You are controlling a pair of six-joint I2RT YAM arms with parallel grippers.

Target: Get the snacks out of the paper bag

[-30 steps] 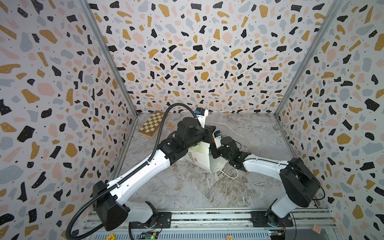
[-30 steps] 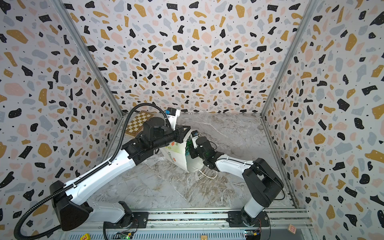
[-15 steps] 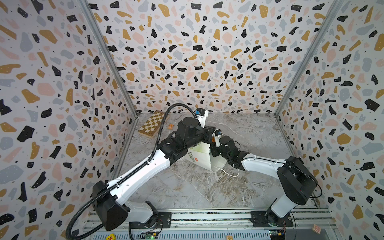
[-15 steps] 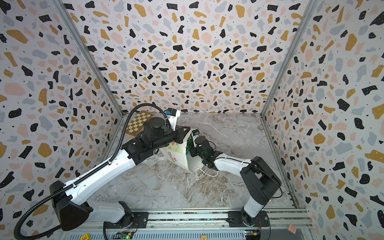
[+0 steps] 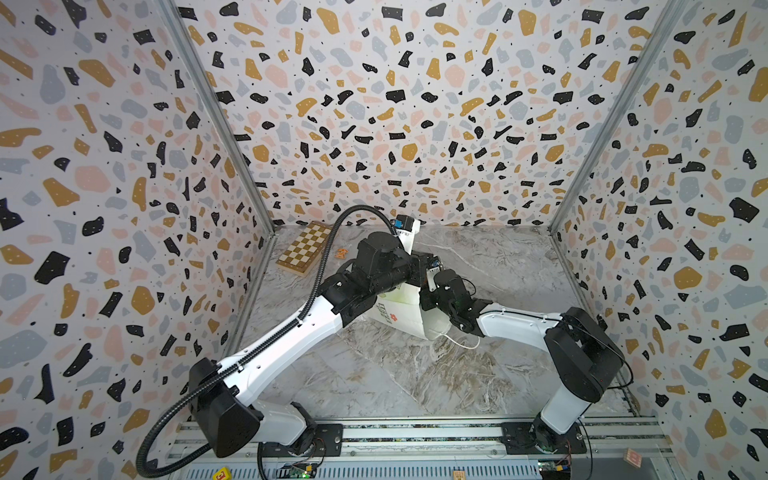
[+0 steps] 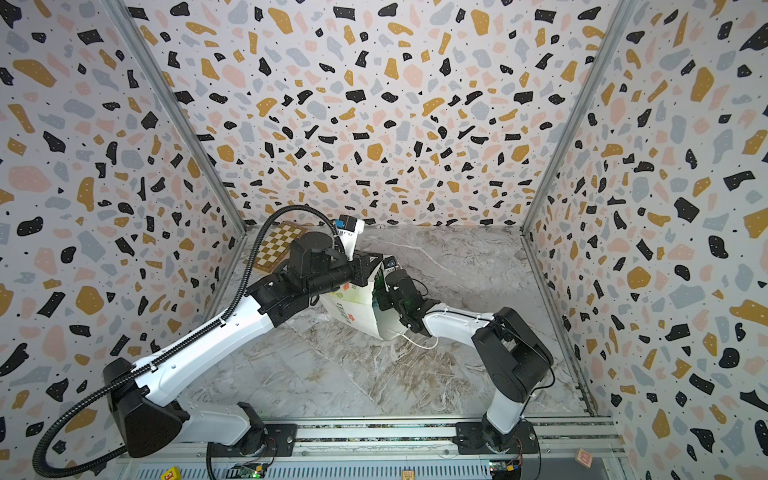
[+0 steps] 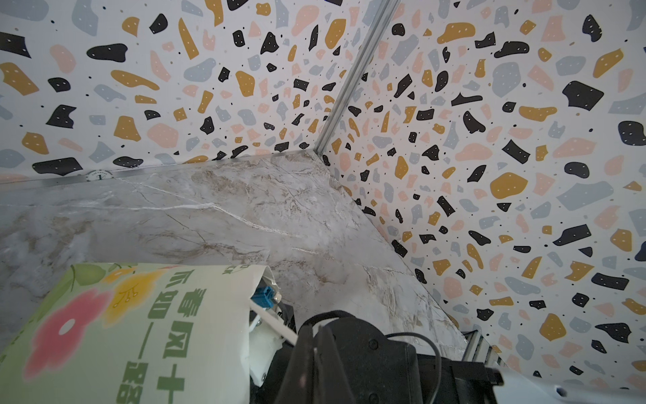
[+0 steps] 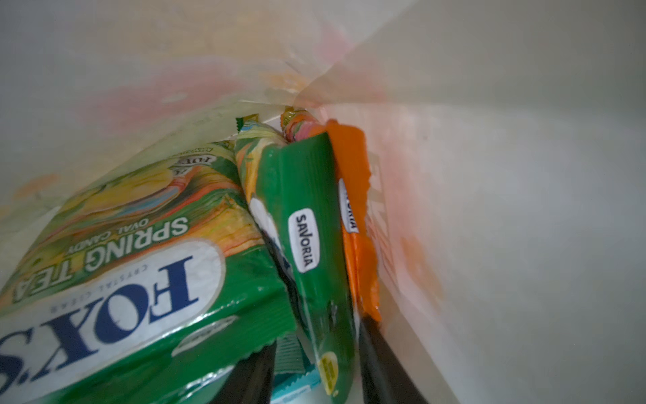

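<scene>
The white paper bag (image 5: 399, 309) (image 6: 353, 309) lies tilted at mid-table, its flowered side (image 7: 122, 332) filling the lower left of the left wrist view. My left gripper (image 7: 313, 328) (image 5: 419, 266) is shut at the bag's upper rim, and a white cord handle (image 7: 272, 321) runs into its fingers. My right gripper (image 8: 318, 370) is inside the bag and open. Between its fingers (image 8: 381, 360) are an edge-on green snack packet (image 8: 307, 210) and a teal one (image 8: 293, 370). A green FOX'S packet (image 8: 140, 273) lies beside them, and an orange one (image 8: 353, 175) rests against the bag wall.
A wooden chessboard (image 5: 305, 249) (image 6: 276, 247) lies at the back left, with small orange scraps (image 5: 341, 252) next to it. The bag's other cord handle (image 5: 461, 343) trails on the marble table by the right forearm. Patterned walls close three sides.
My right arm has pushed further into the bag's mouth, towards the left arm. My left gripper has kept its hold at the bag's rim.
</scene>
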